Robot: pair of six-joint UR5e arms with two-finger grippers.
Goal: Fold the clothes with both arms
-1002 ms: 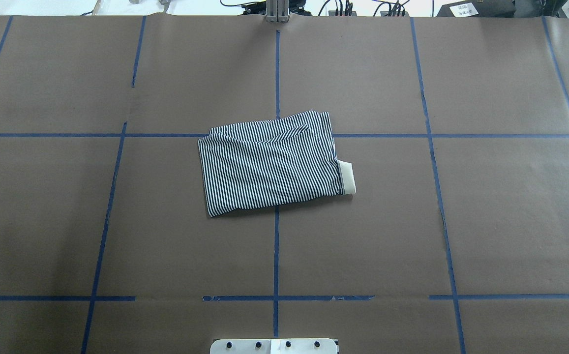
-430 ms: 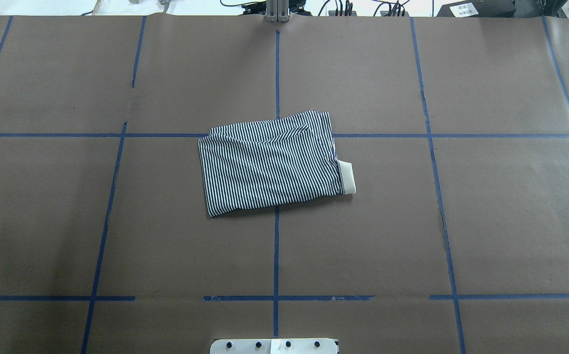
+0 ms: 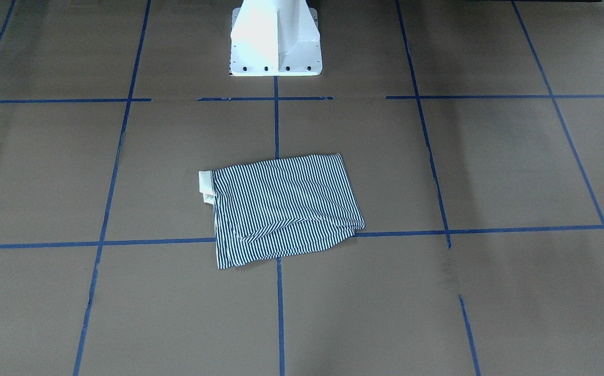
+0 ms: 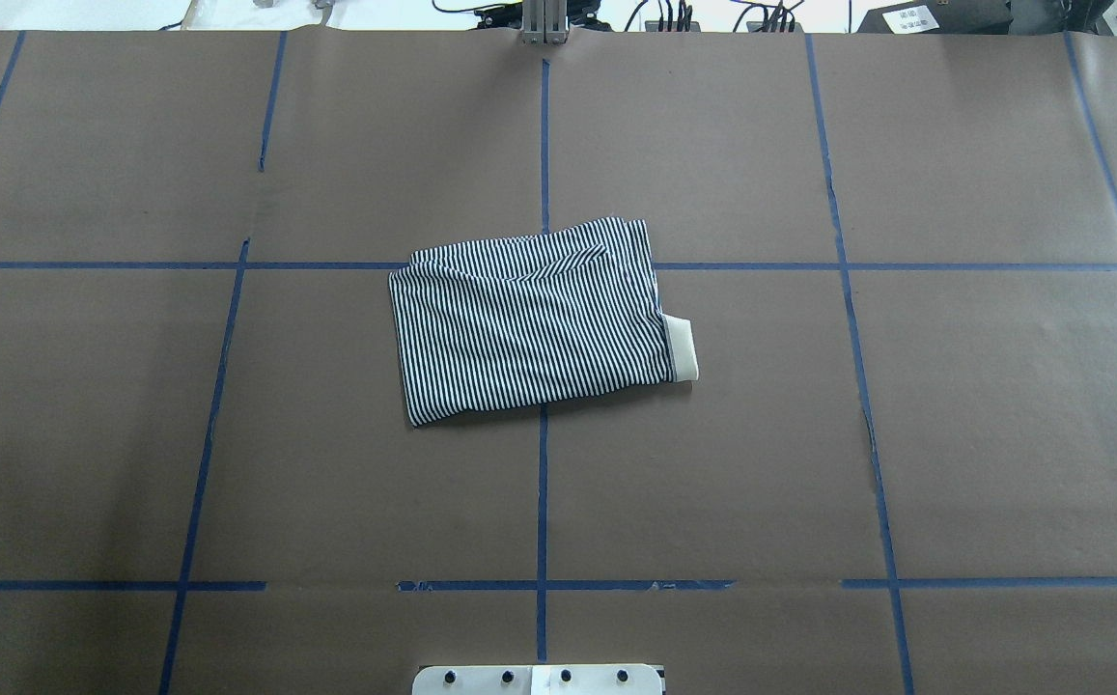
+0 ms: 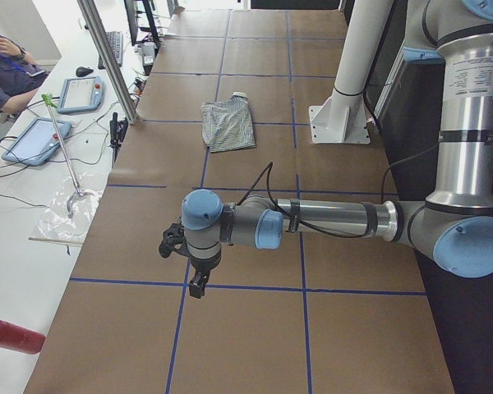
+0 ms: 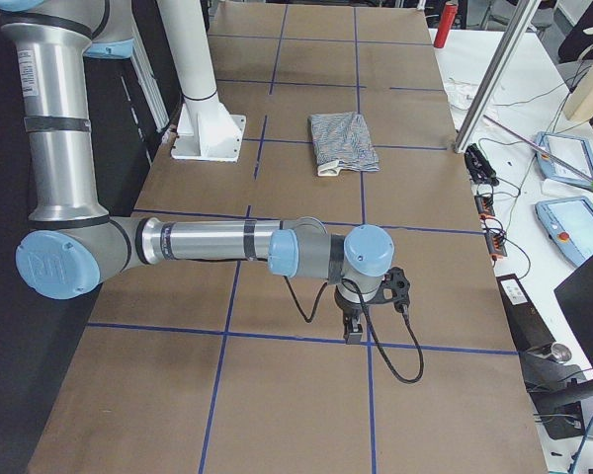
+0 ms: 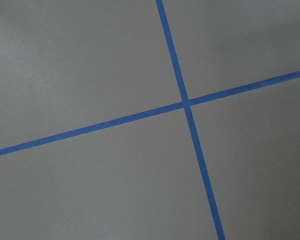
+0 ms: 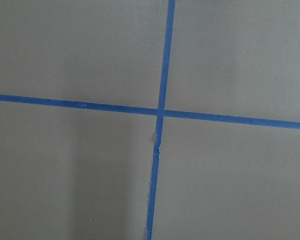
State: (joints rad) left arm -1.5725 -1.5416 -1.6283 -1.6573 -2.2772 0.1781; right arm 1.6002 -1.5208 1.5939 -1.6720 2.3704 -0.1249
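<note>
The clothes, one striped navy-and-white shirt [image 4: 529, 323], lie folded into a rough rectangle at the table's middle, with a cream collar [image 4: 682, 347] poking out on one side. The shirt [image 3: 281, 209] also shows in the front-facing view, far off in the left side view [image 5: 228, 125] and in the right side view [image 6: 342, 138]. My left gripper [image 5: 195, 287] hangs over a blue tape cross far from the shirt. My right gripper [image 6: 353, 334] hangs likewise at the opposite end. I cannot tell whether either is open or shut. Both wrist views show only brown paper and tape.
Brown paper with blue tape lines [image 4: 543, 145] covers the table. The white pedestal [image 3: 275, 36] stands at the robot's side. A bench with tablets [image 5: 37, 139], cables, a red can [image 5: 12, 335] and a person's arm [image 5: 4, 82] borders the far edge, beside a metal post [image 6: 494, 79].
</note>
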